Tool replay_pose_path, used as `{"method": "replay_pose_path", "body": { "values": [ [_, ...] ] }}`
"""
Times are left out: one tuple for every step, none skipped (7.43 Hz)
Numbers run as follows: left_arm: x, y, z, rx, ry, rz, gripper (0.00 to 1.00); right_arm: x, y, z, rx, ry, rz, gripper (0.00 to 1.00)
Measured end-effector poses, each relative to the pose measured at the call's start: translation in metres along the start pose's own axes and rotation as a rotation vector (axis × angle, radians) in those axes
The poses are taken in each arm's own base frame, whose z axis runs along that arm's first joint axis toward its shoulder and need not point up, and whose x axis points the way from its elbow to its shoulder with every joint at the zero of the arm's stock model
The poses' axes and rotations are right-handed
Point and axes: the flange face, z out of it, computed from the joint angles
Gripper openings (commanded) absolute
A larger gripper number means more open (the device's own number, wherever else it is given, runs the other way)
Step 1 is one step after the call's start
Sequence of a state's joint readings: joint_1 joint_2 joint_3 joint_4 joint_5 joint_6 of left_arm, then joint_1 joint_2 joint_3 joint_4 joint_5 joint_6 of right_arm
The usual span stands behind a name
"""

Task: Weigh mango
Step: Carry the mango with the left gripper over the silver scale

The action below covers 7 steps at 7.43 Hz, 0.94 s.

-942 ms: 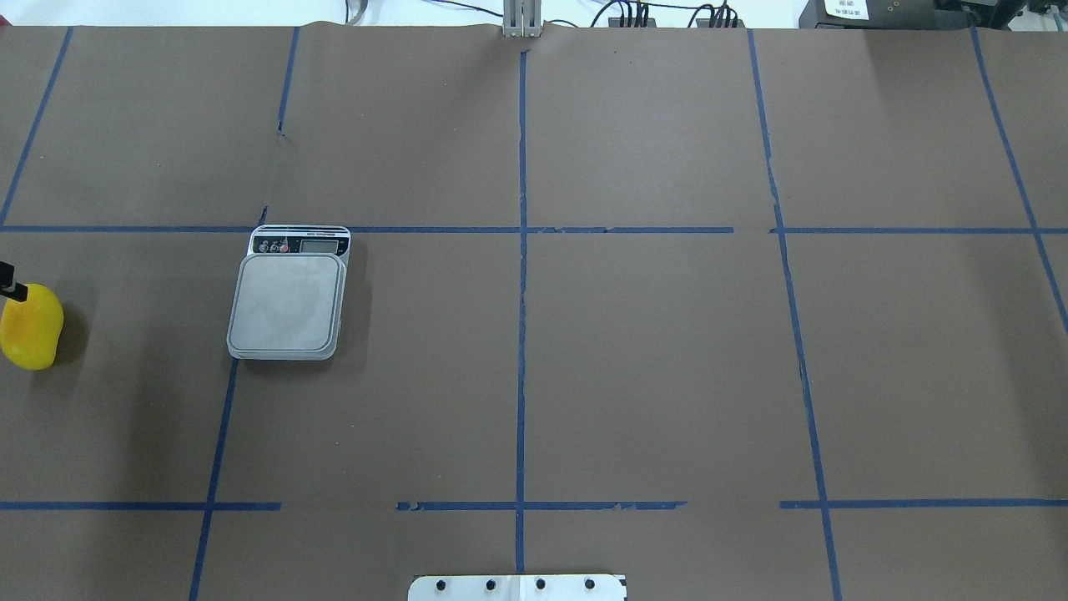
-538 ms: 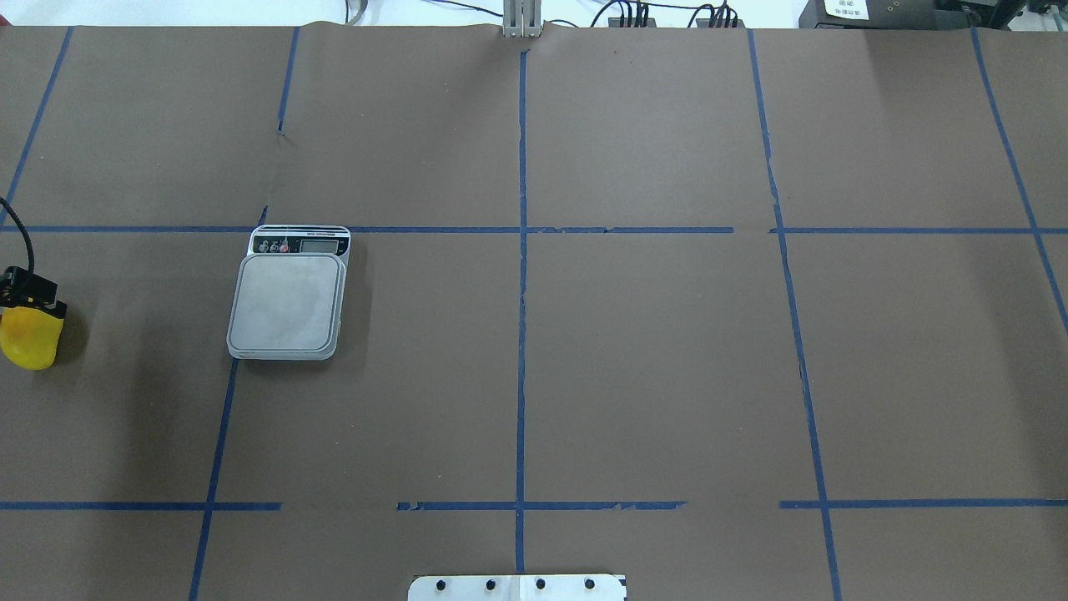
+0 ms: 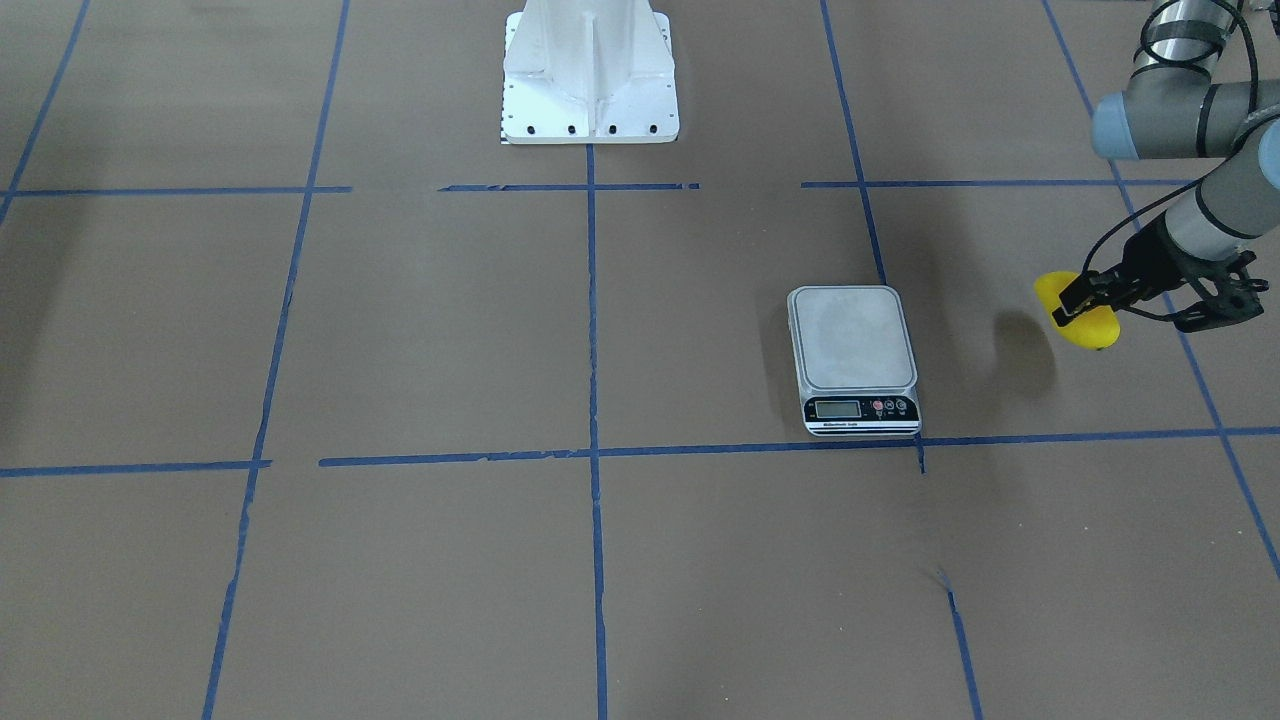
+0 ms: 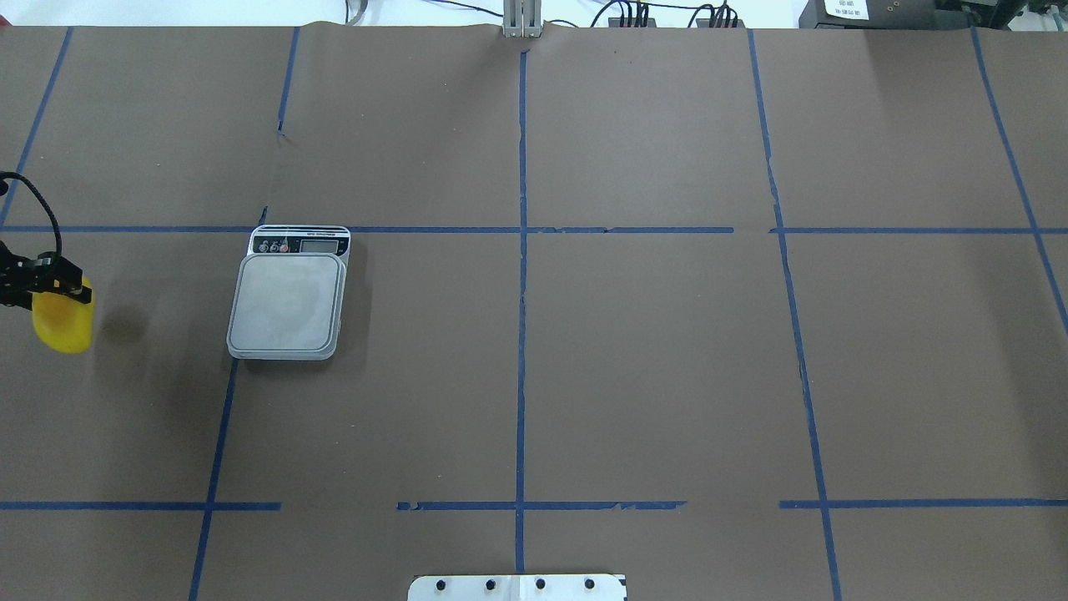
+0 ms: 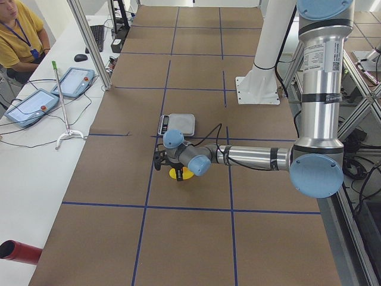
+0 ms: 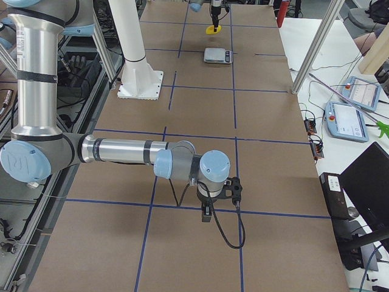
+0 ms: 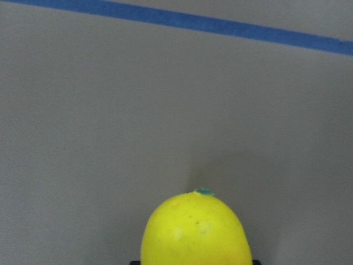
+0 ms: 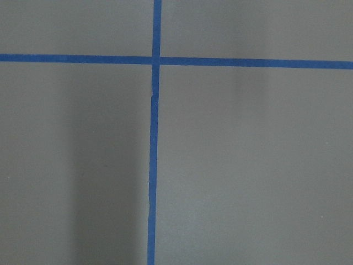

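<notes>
The mango (image 4: 63, 325), bright yellow and glossy, hangs a little above the brown table in my left gripper (image 4: 58, 288), which is shut on its upper end; its shadow lies apart on the paper. It also shows in the front view (image 3: 1085, 318) and fills the lower edge of the left wrist view (image 7: 196, 232). The grey scale (image 4: 288, 302) stands to the right of the mango, platform bare, display at its far end. My right gripper (image 6: 206, 213) shows only in the exterior right view, low over the table; I cannot tell if it is open or shut.
The robot's white base (image 3: 590, 70) stands at the table's near middle. Blue tape lines (image 4: 521, 250) grid the brown paper. Tablets (image 5: 33, 104) and cables lie on the white side table, beside a metal post (image 5: 89, 42).
The left gripper closed on the mango at the top view's left edge, lifted it off the table and moved it a little to the right, toward the scale. The scale has not moved.
</notes>
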State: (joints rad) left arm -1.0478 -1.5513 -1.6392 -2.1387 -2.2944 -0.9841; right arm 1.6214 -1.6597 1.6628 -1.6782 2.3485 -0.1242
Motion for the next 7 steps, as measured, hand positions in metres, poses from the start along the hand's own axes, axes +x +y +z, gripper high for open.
{"method": "replay_pose_path", "body": {
  "values": [
    [0.043,0.001,-0.007,0.006,0.043,-0.031,0.00,0.000,0.000,0.000,0.000,0.000,0.000,1.00],
    [0.098,0.005,-0.001,-0.011,0.082,-0.068,0.00,0.000,0.000,0.000,0.000,0.000,0.000,1.00],
    [0.153,0.009,0.009,-0.039,0.102,-0.102,0.00,0.000,0.000,0.000,0.000,0.000,0.000,1.00],
    [0.196,0.017,0.018,-0.065,0.099,-0.118,0.00,0.000,0.000,0.000,0.000,0.000,0.000,1.00],
    [0.222,0.022,0.025,-0.075,0.087,-0.124,0.00,0.000,0.000,0.000,0.001,0.000,-0.001,1.00],
    [0.233,0.028,0.031,-0.080,0.076,-0.124,0.00,0.000,0.000,0.000,0.001,0.000,-0.001,1.00],
    [0.235,0.030,0.035,-0.077,0.066,-0.123,0.82,0.000,0.000,0.000,0.001,0.000,-0.001,1.00]
  ]
}}
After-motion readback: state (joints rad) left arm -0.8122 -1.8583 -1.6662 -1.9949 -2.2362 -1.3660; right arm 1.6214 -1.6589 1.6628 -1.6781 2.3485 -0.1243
